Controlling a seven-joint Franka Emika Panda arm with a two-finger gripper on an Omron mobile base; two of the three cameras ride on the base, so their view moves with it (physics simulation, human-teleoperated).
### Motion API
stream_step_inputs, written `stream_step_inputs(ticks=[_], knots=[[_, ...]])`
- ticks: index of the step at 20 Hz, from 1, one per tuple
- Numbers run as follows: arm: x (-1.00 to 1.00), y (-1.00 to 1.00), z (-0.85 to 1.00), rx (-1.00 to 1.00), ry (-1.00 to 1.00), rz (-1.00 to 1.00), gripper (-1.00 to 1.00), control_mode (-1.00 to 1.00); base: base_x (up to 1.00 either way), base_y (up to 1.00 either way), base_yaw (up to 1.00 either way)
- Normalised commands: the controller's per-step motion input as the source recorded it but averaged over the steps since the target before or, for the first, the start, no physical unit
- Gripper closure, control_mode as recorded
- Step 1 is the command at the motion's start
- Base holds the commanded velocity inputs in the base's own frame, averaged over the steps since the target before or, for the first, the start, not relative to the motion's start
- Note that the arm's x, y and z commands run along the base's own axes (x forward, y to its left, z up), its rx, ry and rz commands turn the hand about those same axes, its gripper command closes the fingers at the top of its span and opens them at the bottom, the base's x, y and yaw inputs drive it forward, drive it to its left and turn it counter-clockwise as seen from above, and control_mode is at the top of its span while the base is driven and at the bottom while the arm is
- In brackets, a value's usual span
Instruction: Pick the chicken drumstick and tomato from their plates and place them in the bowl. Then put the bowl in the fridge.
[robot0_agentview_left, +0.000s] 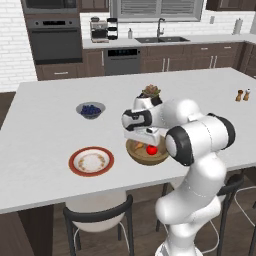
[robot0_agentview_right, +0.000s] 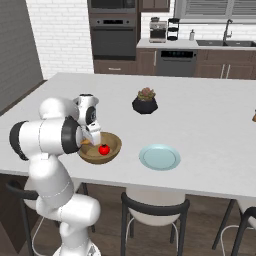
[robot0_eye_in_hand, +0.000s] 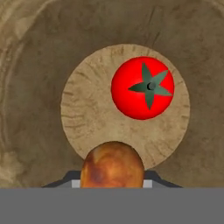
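- The fingers (robot0_eye_in_hand: 112, 186) are clenched on the chicken drumstick (robot0_eye_in_hand: 112, 165), its golden-brown end jutting out between the dark tips in the hand view.
- The hand hangs straight down over the bowl (robot0_agentview_left: 136, 152), with the drumstick held just above the pale round floor of it; I cannot tell whether it touches the wood.
- The tomato (robot0_eye_in_hand: 142, 87) already lies in the bowl, stem side up, on the floor of it and a little apart from the drumstick; from the right base view it shows as a red ball (robot0_agentview_right: 104, 149) against the near wall.
- The bowl (robot0_agentview_right: 112, 147) stands on the worktop (robot0_agentview_left: 45, 125) near its front edge.
- To one side of the bowl is the white plate with the red-orange rim (robot0_agentview_left: 91, 161); to the other, the pale blue-teal plate (robot0_agentview_right: 159, 157). Both are bare.
- Farther back stand a small grey bowl of blueberries (robot0_agentview_left: 90, 110) and a black plant pot (robot0_agentview_right: 145, 102).
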Motion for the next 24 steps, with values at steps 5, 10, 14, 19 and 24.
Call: stream_step_inputs(ticks=[5,10,14,19,24], knots=[[0.11,0.00,-0.11,0.00,0.08,0.00,-1.00,-1.00,0.00,0.00,0.00],[0.16,0.00,0.00,0.00,0.05,0.01,-1.00,-1.00,0.00,0.00,0.00],[0.44,0.00,0.00,0.00,0.05,0.06,-1.00,-1.00,0.00,0.00,0.00],[-0.10,-0.32,0.10,0.00,0.01,0.05,-1.00,-1.00,0.00,0.00,0.00],[-0.76,-0.25,0.05,0.00,0.00,0.00,-1.00,-1.00,0.00,0.00,0.00]])
